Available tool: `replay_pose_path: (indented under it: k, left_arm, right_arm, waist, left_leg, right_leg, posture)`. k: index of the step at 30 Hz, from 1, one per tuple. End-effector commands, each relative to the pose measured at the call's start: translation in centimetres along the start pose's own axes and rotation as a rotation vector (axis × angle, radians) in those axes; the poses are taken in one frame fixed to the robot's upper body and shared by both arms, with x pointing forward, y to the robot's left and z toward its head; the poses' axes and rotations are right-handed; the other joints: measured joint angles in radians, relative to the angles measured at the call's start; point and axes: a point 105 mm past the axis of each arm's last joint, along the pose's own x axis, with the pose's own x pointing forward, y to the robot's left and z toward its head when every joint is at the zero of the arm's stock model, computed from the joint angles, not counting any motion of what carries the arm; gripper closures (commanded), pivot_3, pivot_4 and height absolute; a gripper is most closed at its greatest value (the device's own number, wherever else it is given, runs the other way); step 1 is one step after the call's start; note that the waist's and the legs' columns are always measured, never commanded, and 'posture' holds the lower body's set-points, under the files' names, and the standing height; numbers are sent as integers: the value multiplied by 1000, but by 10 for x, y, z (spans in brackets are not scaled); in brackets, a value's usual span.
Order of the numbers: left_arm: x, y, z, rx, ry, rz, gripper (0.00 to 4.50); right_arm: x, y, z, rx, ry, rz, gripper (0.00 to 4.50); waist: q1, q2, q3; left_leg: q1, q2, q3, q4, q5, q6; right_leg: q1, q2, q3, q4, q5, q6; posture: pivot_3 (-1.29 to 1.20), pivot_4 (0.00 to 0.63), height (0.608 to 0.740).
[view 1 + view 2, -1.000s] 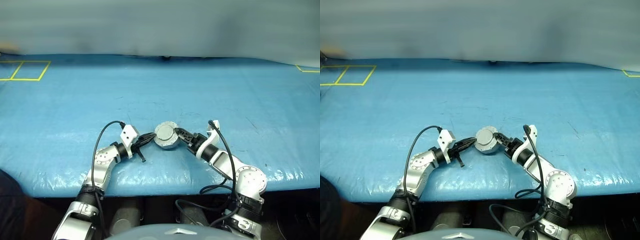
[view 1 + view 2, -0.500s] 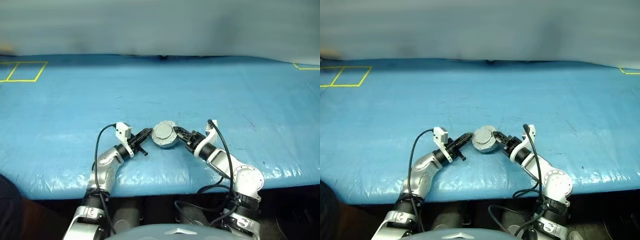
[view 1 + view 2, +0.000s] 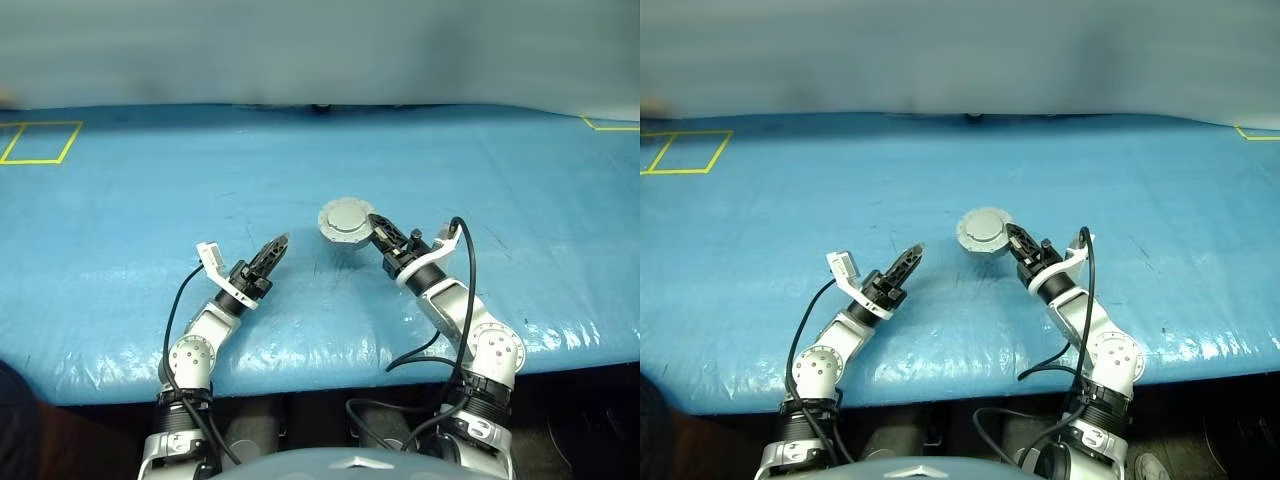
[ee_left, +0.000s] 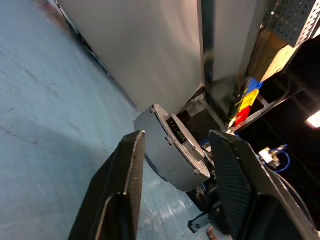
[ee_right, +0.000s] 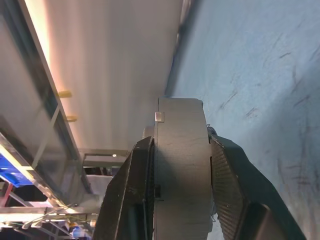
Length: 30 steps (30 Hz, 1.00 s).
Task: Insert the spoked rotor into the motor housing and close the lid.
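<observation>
One gripper, your right gripper (image 3: 372, 226), is clamping the closed motor housing (image 3: 345, 220) edgewise, lid (image 3: 347, 214) facing up, above the desk (image 3: 120, 200); your left gripper (image 3: 277, 246) is standing apart beside it, empty.

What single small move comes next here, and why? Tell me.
Probably bring the left end effector to the motor housing and close on it, to take it over from the right one. The lid looks closed, with the unit pinched edge-on between the right fingers above the surface, and the left end effector is open, apart from it, holding nothing.
</observation>
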Motion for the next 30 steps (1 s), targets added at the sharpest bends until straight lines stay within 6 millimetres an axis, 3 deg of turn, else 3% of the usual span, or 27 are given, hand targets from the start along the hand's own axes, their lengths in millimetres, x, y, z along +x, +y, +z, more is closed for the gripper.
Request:
replay_pose_path:
  k: [1,4,14,23,26,29,30]
  left_arm:
    - [5,-12,4,-59,-25,-52,894]
    - [7,-9,-2,-124,-11,-24,12]
    - [20,-12,-12,-251,9,-42,12]
    - [28,-19,-14,-236,-5,-82,12]
    - [30,-19,-16,-251,-2,-81,606]
    - [28,-14,-17,-256,-3,-58,1600]
    - [28,-13,-18,-258,-4,-50,1720]
  right_arm:
    - [6,34,-11,27,25,156,3315]
    - [7,39,-16,34,49,175,3315]
    - [8,44,-38,22,156,189,3315]
    - [10,36,-54,7,203,151,3315]
    - [10,37,-55,0,205,156,3315]
    - [10,38,-54,-8,203,157,3315]
    - [10,38,-54,-8,201,158,3315]
  waist:
    - [0,0,0]
    - [1,0,0]
    - [2,0,0]
    - [1,0,0]
    - [2,0,0]
    - [3,0,0]
    - [2,0,0]
  left_leg:
    - [0,0,0,0,0,0]
    - [0,0,1,1,0,0]
    - [0,0,0,2,0,0]
    - [0,0,1,3,0,0]
    - [0,0,1,4,0,0]
    - [0,0,0,4,0,0]
    - [0,0,0,4,0,0]
  right_leg:
    - [0,0,0,0,1,-1]
    - [0,0,1,0,1,-1]
    - [1,2,2,0,1,-1]
    - [2,2,2,0,1,-2]
    - [2,2,2,0,1,-2]
    - [2,2,2,0,1,-2]
    - [2,2,2,0,1,-2]
  posture:
    - [0,150,740]
    - [0,150,740]
    - [0,150,740]
    - [0,150,740]
    - [0,150,740]
    - [0,150,740]
    - [0,150,740]
